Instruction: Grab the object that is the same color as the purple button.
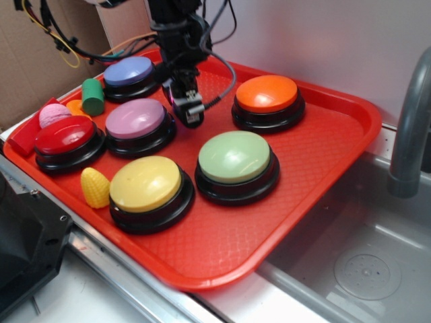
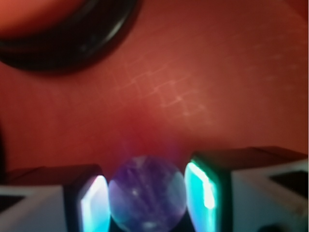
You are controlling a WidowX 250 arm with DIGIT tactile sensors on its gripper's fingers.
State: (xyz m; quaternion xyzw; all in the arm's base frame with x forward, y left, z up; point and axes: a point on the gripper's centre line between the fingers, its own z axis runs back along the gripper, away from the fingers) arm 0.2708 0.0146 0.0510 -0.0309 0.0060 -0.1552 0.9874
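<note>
Red tray point(image 1: 323, 168) carries six buttons: green point(image 1: 234, 158), yellow point(image 1: 145, 184), orange point(image 1: 267, 94), purple button point(image 1: 135, 120), red point(image 1: 64, 136), blue point(image 1: 128, 71). Smaller items at the left edge: green cylinder point(image 1: 93, 96), yellow corn-shaped toy point(image 1: 95, 187), pink ridged ball point(image 1: 54, 114). The pincer point(image 1: 190, 114) hangs between the purple and orange buttons, touching neither. Exterior view hides its load. Wrist view shows the pincer point(image 2: 147, 200) pinching the purple ball point(image 2: 146, 193) between both fingers point(image 2: 94, 205), over bare tray, one black button base point(image 2: 72, 41) near.

Wrist view blurry; exterior evenly lit
</note>
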